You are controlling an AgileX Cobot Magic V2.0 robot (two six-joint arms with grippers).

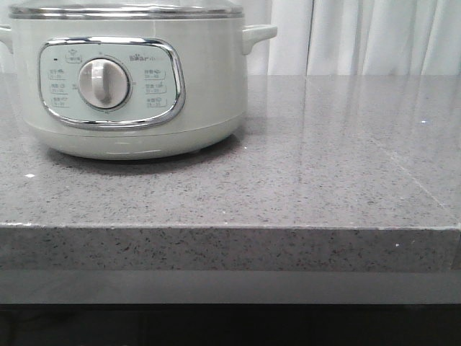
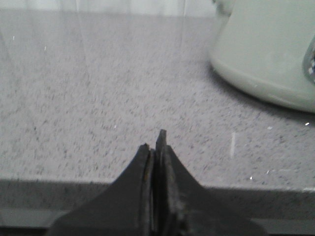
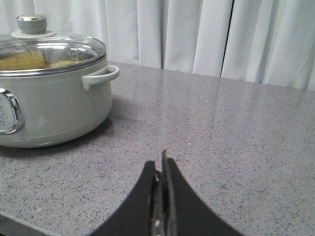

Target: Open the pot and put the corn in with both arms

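Observation:
The pale grey-green pot point(image 1: 209, 79) stands at the left of the grey stone counter, its dial point(image 1: 103, 83) facing me. It also shows in the left wrist view point(image 2: 266, 54) and the right wrist view point(image 3: 54, 108). Its glass lid point(image 3: 74, 49) with a steel rim and a knob point(image 3: 31, 23) sits closed on it. Something yellowish point(image 3: 24, 61) shows through the glass; I cannot tell whether it is the corn. My left gripper point(image 2: 156, 145) is shut and empty near the counter's front edge, left of the pot. My right gripper point(image 3: 160, 164) is shut and empty, right of the pot. Neither gripper shows in the front view.
The speckled counter point(image 1: 324, 166) runs right of the pot to a front edge point(image 1: 230, 227). White curtains point(image 3: 197, 34) hang behind it. The pot's side handle point(image 3: 101, 77) sticks out toward the right arm's side.

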